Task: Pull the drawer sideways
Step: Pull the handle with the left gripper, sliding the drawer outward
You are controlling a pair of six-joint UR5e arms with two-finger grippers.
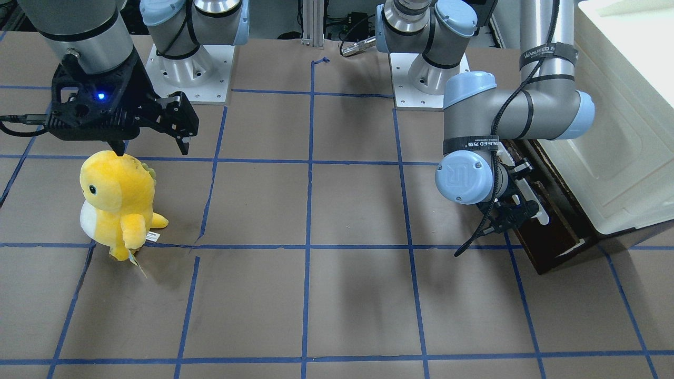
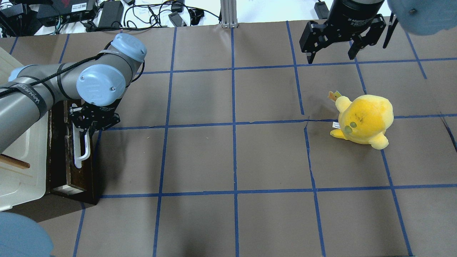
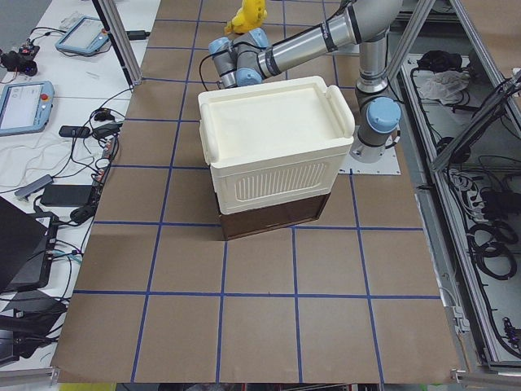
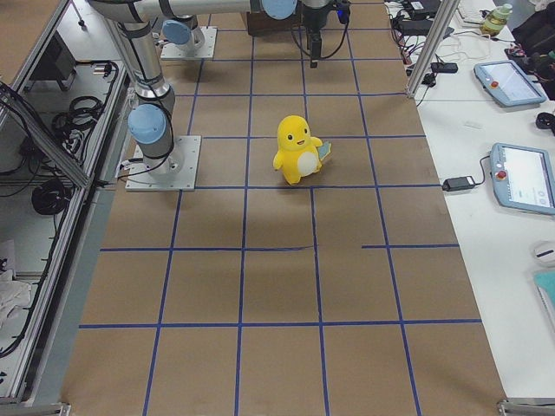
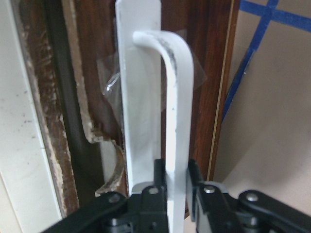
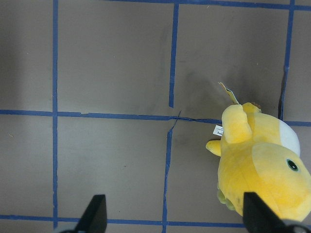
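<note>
At the table's left end, drawer [image 2: 57, 157]: it is sitting under the cream-white cabinet [image 2: 21, 178], with its dark brown front sticking out past the cabinet's edge toward the middle of the table [image 2: 232, 157]; a pale whitish strip is showing at its near corner in the overhead view.
Handle [image 2: 80, 148]: the long white bar is running along the drawer's front, and its curved end is meeting the white backplate in the left wrist view.
Left gripper [image 2: 85, 129]: it is reaching in from the table side toward the drawer front, with its two black fingers [image 5: 159, 180] clamping the white bar from both sides, touching it, near one end of the handle.
Left arm: it is stretching low across the cabinet's front, with its wrist bending down toward the drawer.
Right gripper [image 2: 331, 57]: it is hanging above the table at the right side, pointing down, with its fingers spreading wide apart and gripping nothing.
Plush toy [image 2: 364, 119]: the yellow figure with a white belly is standing upright on the brown paper just beside the right gripper, well apart from the drawer.
Table: blue tape is dividing the brown covering into squares.
</note>
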